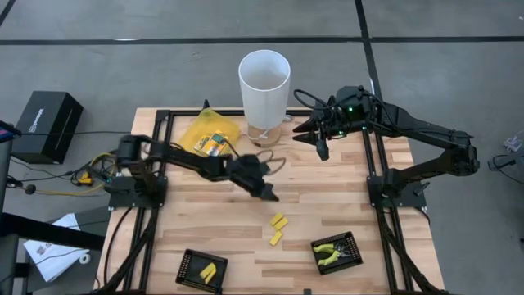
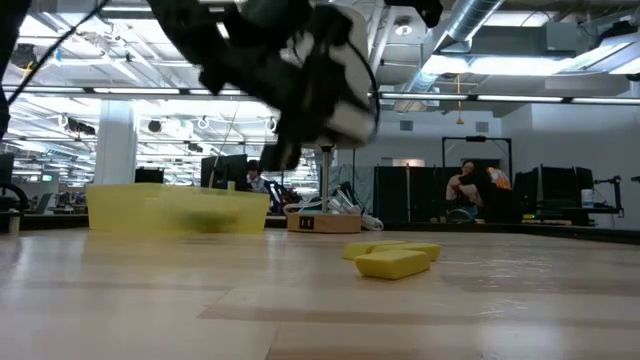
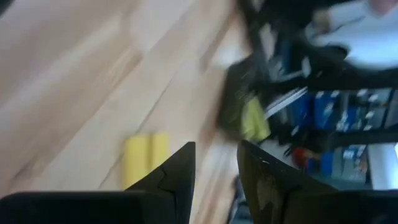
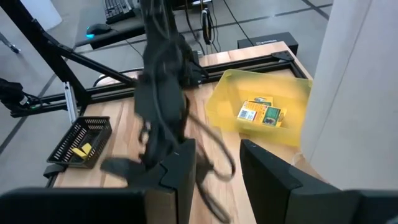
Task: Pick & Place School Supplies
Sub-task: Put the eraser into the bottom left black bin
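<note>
Reaching across the middle of the tabletop, I hold my left pincer above the wood, its two fingers parted by a narrow gap with nothing between them. Just beyond it lie three short yellow oblong pieces, close together on the bare boards and untouched. Two more yellow pieces sit in the near-left black tray, and the yellow-green pliers lie in the near-right black tray. The labelled packets rest in the yellow pouch beside the white cylinder. My right pincer hangs near that cylinder, fingers slightly apart, empty.
</note>
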`<state>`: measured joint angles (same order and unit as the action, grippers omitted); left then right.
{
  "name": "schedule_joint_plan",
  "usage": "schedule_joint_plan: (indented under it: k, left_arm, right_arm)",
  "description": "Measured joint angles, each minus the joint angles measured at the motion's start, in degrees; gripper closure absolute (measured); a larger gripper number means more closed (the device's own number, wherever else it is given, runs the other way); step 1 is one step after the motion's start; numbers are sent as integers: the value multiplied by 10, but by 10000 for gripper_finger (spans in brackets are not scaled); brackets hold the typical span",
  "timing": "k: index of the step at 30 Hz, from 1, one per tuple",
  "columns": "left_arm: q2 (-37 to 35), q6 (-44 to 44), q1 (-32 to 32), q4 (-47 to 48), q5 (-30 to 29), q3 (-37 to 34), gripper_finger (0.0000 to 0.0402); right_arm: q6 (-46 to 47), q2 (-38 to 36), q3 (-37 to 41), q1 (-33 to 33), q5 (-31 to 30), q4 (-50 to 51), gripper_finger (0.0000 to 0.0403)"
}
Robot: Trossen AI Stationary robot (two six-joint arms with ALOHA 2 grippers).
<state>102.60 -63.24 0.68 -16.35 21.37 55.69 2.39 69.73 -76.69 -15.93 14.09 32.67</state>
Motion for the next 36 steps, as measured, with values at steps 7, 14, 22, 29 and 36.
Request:
schedule_joint_plan:
  k: [7, 14, 22, 29, 36]
  left_arm:
    - [59, 13, -32, -8, 30, 1, 280]
    - [59, 15, -40, -10, 5, 2, 271]
    - [95, 15, -40, -14, 11, 10, 275]
    - [127, 13, -43, -12, 12, 45, 279]
    - [147, 36, -49, 42, 11, 68, 279]
  right_arm:
    - [6, 0, 0, 1, 0, 2, 285]
    - [3, 0, 0, 1, 0, 2, 285]
    - [2, 0, 0, 1, 0, 3, 285]
    - [2, 0, 0, 1, 0, 3, 285]
    - [2, 0, 0, 1, 0, 4, 285]
